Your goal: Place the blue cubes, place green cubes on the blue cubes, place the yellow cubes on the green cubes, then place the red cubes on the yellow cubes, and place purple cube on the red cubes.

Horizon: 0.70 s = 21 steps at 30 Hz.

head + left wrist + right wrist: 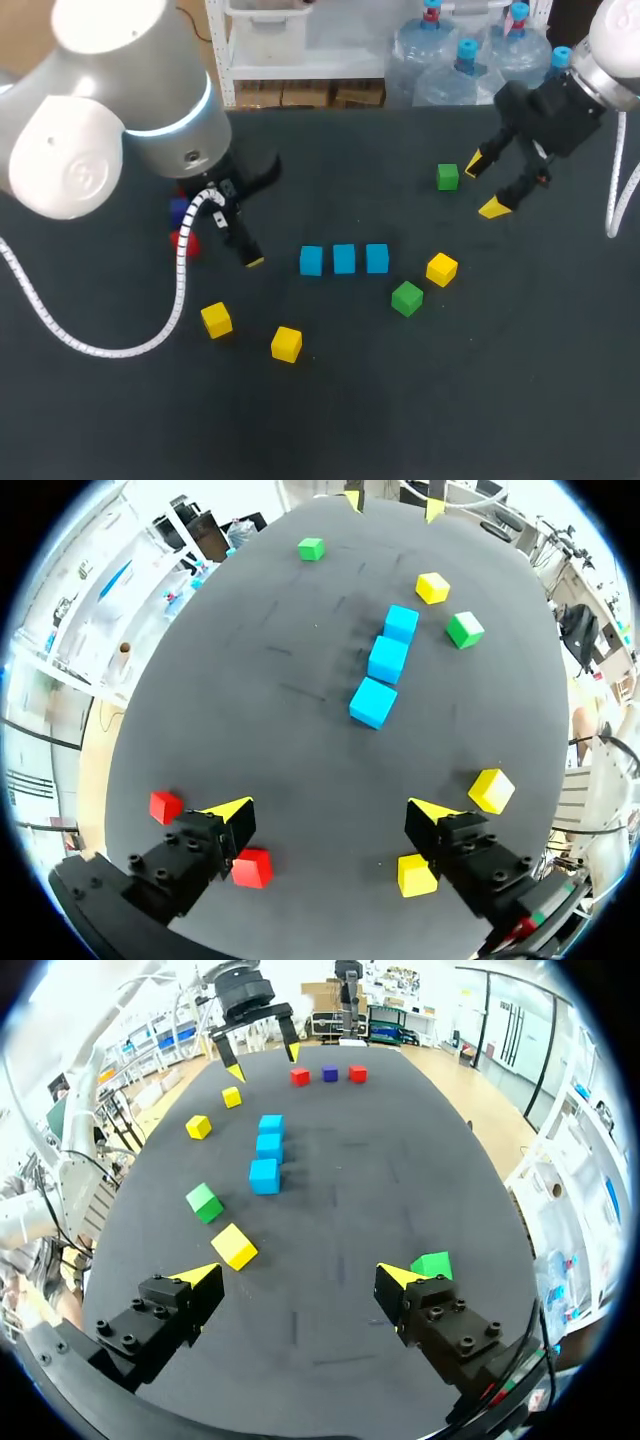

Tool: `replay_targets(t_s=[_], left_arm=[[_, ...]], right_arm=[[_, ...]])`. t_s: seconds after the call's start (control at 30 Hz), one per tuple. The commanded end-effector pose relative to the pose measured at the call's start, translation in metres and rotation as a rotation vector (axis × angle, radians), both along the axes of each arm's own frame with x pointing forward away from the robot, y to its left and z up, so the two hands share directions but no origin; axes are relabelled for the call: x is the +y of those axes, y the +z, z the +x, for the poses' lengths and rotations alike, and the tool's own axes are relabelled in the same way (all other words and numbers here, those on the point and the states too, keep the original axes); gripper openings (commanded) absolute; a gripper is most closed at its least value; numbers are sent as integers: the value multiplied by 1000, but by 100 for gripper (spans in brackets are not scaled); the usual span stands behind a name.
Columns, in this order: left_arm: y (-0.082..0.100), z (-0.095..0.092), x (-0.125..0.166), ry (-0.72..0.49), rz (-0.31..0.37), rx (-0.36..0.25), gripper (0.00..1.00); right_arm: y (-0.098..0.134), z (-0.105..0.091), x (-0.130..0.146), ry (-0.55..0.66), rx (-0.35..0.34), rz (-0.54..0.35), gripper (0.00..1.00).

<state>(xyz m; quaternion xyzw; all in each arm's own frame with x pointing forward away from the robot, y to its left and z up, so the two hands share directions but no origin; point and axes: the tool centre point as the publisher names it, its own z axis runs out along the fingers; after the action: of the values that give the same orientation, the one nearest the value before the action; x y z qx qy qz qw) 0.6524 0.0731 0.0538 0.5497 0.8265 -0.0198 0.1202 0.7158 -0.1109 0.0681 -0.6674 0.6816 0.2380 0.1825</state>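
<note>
**Centre on the far green cube before you close**

The blue cubes (344,258) lie in a row mid-surface (480,400), with nothing stacked on them. The far green cube (448,177) sits at 2 o'clock from that row and at 9 o'clock of your right gripper (483,187), which is released and empty. In the right wrist view the cube lies beside one finger, not between them, so I'd shift across before descending. The left gripper (330,810) is also released. In the head view the left arm partly hides the red cubes (300,1077) and the purple cube (330,1074).

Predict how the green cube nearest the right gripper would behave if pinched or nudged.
The green cube looks rigid, with flat faces, so it would probably keep its shape when pinched. Resting flat on the table, it should slide rather than roll if nudged. Small beside the right gripper, it is likely light.
</note>
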Motion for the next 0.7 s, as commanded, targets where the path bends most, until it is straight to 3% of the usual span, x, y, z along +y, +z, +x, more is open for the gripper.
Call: replay_targets(t_s=[0.03,0.23,0.47,0.63,0.7], left_arm=[[0,0,1,-3,-5,1,100],[0,0,1,-3,-5,1,100],[0,0,1,-3,-5,1,100],[0,0,1,-3,-5,1,100],[0,0,1,-3,-5,1,100]], right_arm=[[11,9,2,9,-6,-50,100],[18,37,4,3,11,-111,100],[6,67,11,35,51,-178,100],[-8,79,19,181,95,-195,100],[-13,81,18,139,117,-247,100]])
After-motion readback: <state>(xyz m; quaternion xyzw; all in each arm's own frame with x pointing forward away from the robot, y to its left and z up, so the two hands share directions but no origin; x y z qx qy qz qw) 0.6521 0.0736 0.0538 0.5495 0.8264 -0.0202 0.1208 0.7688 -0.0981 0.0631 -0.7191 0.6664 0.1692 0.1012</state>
